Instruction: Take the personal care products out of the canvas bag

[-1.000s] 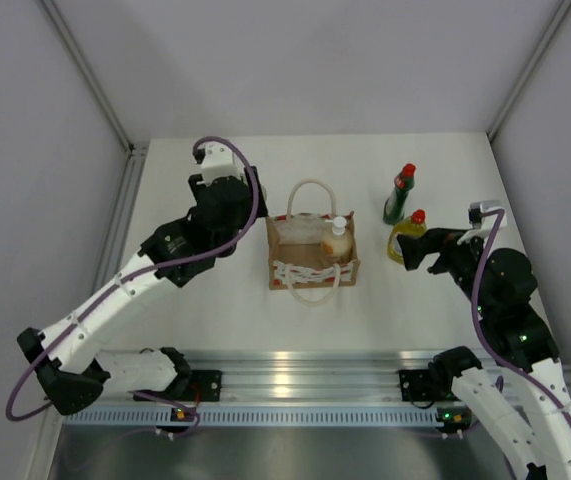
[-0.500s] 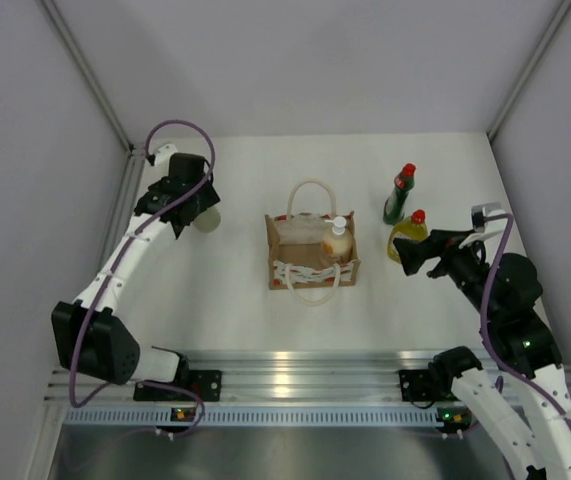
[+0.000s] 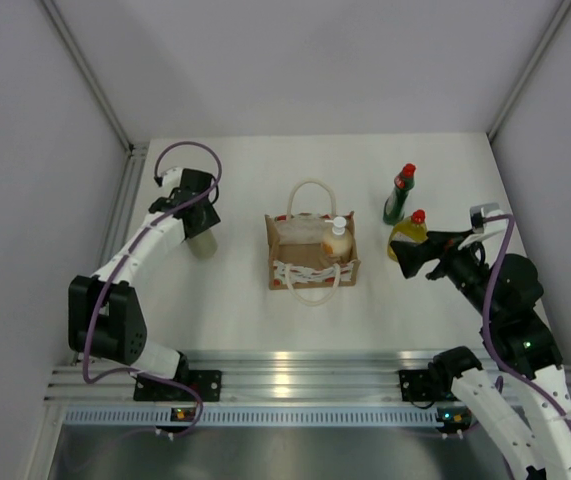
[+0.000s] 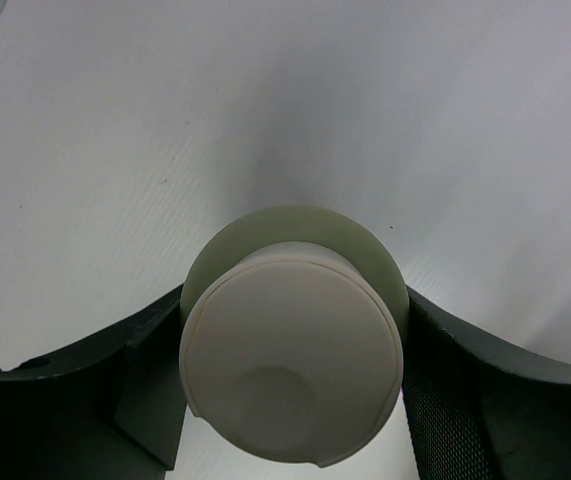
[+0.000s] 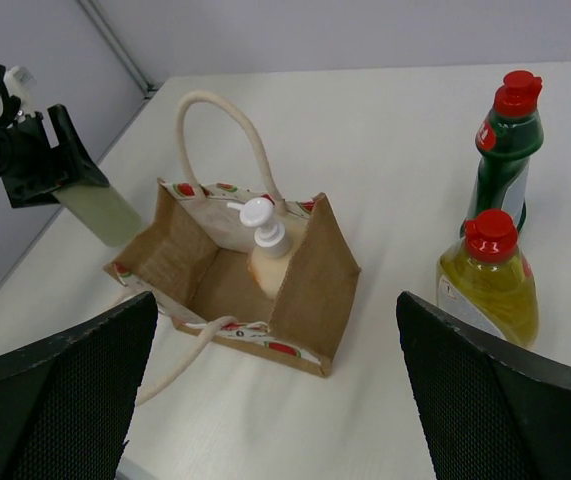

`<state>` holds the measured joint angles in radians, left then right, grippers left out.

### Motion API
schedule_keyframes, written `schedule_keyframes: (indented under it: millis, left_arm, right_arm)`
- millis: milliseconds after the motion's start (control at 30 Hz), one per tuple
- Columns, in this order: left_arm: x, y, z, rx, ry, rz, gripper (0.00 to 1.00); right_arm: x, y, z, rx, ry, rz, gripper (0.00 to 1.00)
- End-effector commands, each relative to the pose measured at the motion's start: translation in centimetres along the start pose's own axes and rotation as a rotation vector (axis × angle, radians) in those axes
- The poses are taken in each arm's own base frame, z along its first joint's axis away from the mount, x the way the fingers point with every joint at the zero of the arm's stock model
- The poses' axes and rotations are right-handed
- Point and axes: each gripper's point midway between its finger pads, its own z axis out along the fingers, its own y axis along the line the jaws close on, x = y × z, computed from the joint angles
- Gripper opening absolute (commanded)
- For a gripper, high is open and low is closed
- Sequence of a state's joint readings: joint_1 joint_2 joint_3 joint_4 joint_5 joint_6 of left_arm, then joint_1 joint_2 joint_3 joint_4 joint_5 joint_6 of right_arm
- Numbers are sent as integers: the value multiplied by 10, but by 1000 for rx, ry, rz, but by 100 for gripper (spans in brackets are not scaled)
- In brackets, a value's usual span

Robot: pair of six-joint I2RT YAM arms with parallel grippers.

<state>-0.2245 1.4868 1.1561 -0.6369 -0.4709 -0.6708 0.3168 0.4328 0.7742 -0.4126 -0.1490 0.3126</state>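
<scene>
Far left of the canvas bag (image 5: 315, 270), the left gripper (image 3: 195, 205) is clamped on the pale green bottle (image 5: 100, 208). The fingers sit either side of its body, just under the white cap (image 4: 290, 375). From the right wrist view the bottle hangs tilted, with its lower end leaning toward the bag's left wall. I can't tell if the base is touching the table (image 3: 235, 300) yet.

So the step looks like setting this one down. If it were me, I'd straighten it up first, lower it until the base sits flat, and only then let go. I'd also keep it well left of the bag so it doesn't catch the rope handle (image 5: 230, 130) or tip against the wall.

The bag sits upright with its mouth open. The only thing I can see inside is the cream pump bottle (image 5: 265, 250), standing against the far right corner. The rest of the floor looks bare.

Right of the bag, the dark green bottle (image 5: 505, 170) and the yellow bottle (image 5: 490, 285) are both standing on the table, red caps up and close together. The yellow one is nearer the arms. The right gripper (image 3: 405, 258) hovers just beside the yellow one, jaws spread wide and holding nothing. By my count that leaves one bottle to pull out after this.
</scene>
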Motion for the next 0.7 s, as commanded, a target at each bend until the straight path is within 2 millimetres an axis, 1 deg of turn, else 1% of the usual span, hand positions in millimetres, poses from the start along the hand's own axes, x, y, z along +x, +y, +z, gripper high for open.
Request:
schedule_keyframes:
  millis: [0, 200, 333, 400, 533, 567, 600, 633, 667]
  left_arm:
    - [-34, -5, -4, -9, -143, -94, 0]
    - [-21, -3, 6, -43, -164, -100, 6]
    - [-10, -3, 14, -47, -147, -114, 6]
    - [-6, -1, 16, -52, -140, -120, 9]
    - [-4, 0, 14, -47, -141, -131, 34]
    - [-5, -1, 12, -40, -147, -135, 48]
    - [-5, 0, 11, -39, -148, -136, 59]
    - [-5, 1, 10, -39, -150, -138, 73]
    - [-5, 1, 10, -40, -149, -139, 94]
  right_arm:
    - [-24, 9, -4, -31, -78, 1, 100]
    - [-22, 9, -4, -37, -79, 0, 99]
    - [-23, 10, -6, -37, -87, -1, 100]
    - [-23, 10, -7, -38, -89, -4, 99]
    - [-22, 7, -6, -27, -86, -4, 99]
    - [-21, 7, -5, -25, -83, -4, 99]
    - [-21, 6, -4, -24, -85, -2, 100]
    - [-21, 8, -3, -32, -86, -2, 100]
    - [-20, 7, -1, -32, -80, 1, 99]
